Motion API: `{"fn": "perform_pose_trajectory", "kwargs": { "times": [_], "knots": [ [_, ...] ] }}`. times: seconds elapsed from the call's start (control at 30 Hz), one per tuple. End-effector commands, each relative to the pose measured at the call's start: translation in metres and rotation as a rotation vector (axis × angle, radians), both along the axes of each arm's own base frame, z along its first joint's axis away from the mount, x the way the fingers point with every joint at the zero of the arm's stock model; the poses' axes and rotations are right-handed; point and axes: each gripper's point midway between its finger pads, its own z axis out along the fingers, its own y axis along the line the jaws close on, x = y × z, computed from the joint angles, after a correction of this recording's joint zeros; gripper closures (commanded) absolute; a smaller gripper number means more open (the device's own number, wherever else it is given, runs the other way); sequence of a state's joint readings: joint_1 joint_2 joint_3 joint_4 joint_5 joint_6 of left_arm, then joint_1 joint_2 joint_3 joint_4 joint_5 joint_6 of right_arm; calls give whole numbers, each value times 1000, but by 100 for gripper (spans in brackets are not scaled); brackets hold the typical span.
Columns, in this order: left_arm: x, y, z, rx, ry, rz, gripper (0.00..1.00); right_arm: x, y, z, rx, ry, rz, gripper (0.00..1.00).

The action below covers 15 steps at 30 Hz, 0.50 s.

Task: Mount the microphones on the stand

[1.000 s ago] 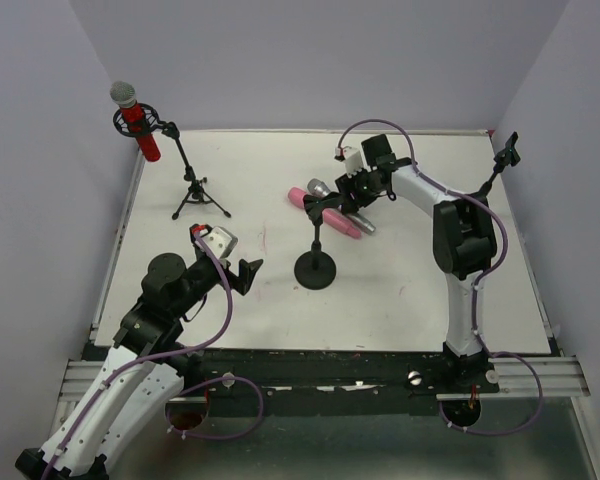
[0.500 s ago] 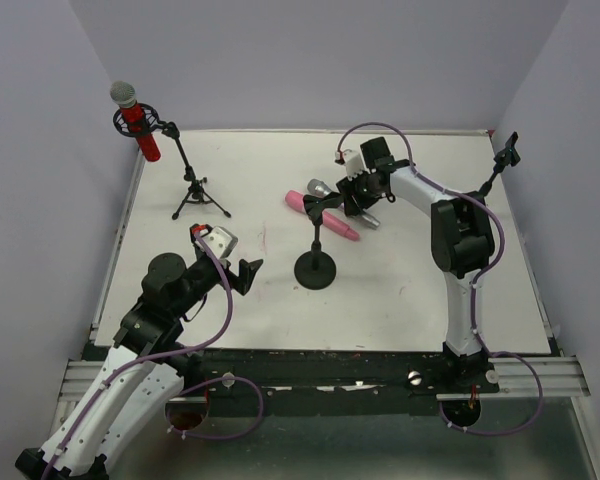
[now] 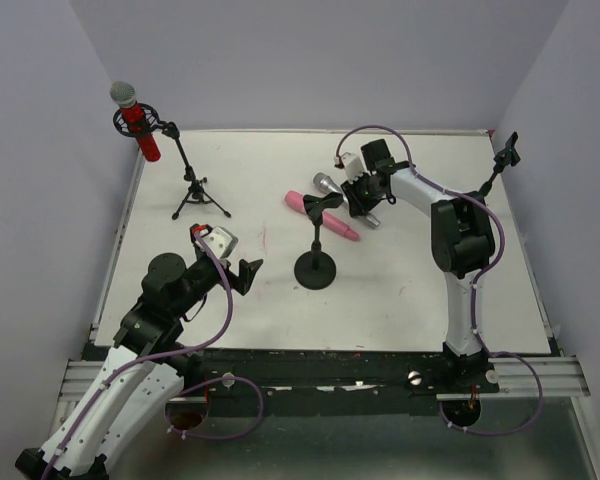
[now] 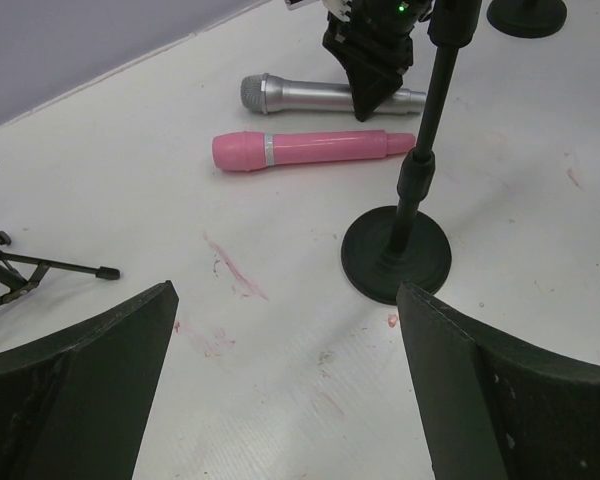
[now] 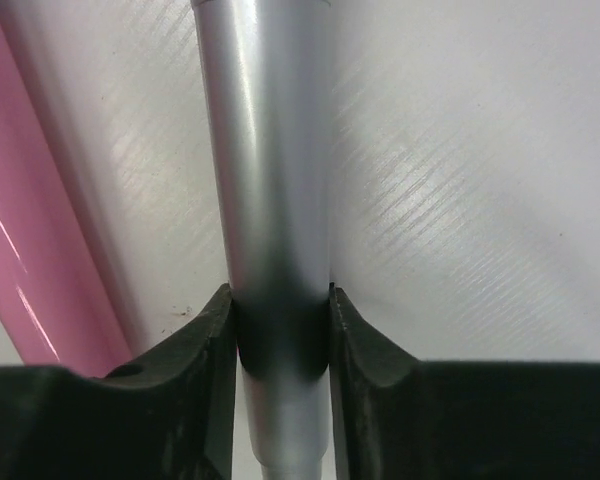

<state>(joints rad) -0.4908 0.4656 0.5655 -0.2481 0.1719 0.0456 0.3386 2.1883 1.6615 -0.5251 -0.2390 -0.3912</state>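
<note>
From above, the silver mic (image 3: 326,183) shows only its mesh head and tail end; the middle of its body is hidden under the right fingers (image 3: 363,200), and the clip of the round-base stand (image 3: 315,268) crosses the pink mic (image 3: 346,231) lying just beside it. The right wrist view cuts both off, so no heads are in frame; there the right fingers (image 5: 215,330) press on either side of the silver mic's (image 5: 270,150) barrel, which lies on the desk, with the pink mic (image 5: 30,200) a strip at the left edge. The left fingers (image 4: 80,400) stand wide and hold nothing; between them the stand's (image 4: 395,255) top runs out of frame, and only a leg of the tripod stand (image 4: 50,268) shows. The red mic (image 3: 138,125) sits upright in the tripod stand's (image 3: 195,190) clip at the far left corner; a third stand (image 3: 500,165) leans at the far right edge. The desk (image 3: 400,290) is white with faint red smears (image 4: 235,275); pale lilac walls close it in on three sides.
</note>
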Motion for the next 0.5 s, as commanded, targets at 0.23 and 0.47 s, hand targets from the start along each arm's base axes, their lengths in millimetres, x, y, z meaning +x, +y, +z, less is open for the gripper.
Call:
{"fn": "perform_pose_trajectory", "kwargs": {
  "times": [0.23, 0.47],
  "knots": [
    [-1, 0, 11, -5, -40, -8, 1, -30, 6, 5, 68, 106, 46, 91],
    [-5, -3, 15, -12, -66, -41, 1, -38, 11, 70, 284, 69, 96, 97]
  ]
}}
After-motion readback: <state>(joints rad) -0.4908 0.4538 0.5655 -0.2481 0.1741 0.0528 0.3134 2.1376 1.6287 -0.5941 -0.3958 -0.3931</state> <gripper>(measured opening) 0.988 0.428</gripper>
